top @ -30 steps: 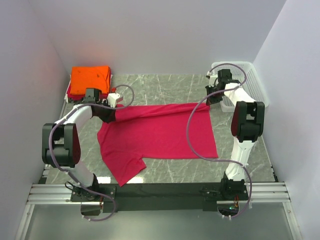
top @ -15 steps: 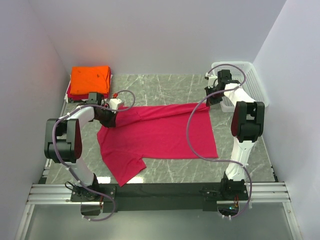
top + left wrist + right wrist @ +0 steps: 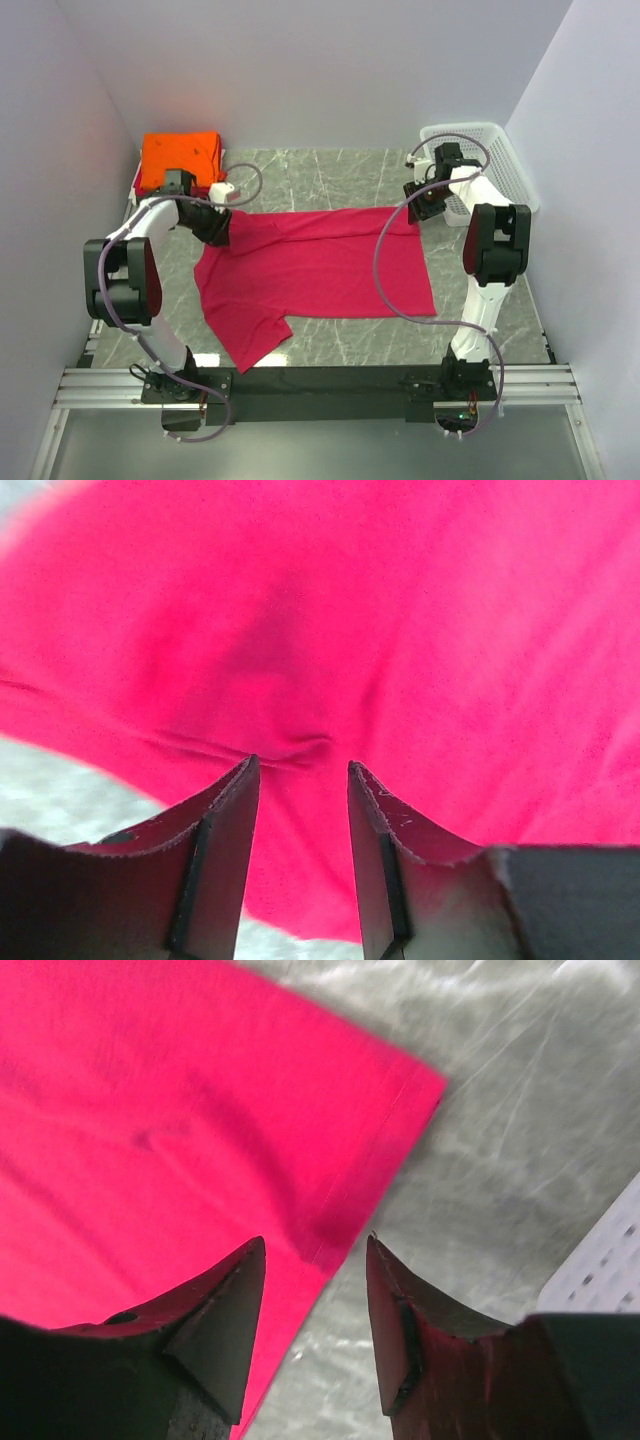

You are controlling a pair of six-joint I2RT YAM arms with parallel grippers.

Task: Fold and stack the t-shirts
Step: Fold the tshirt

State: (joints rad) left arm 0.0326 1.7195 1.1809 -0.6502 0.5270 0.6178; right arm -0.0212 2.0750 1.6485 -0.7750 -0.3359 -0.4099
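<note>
Tee [image 3: 315,265], crimson-pink, lies spread flat on the worktop [image 3: 340,175] between both arms, one sleeve trailing toward the near left. Left claw [image 3: 300,766] hangs over the far-left edge, jaws apart with nothing between them. The right claw [image 3: 314,1244] hangs over the far-right hem corner, likewise parted and empty. The fabric is judged light, soft and limp: it will sag and wrinkle. Pinch it at hem corners or seams, both sides together. Folded orange tees [image 3: 180,155] sit at the far-left corner.
</note>
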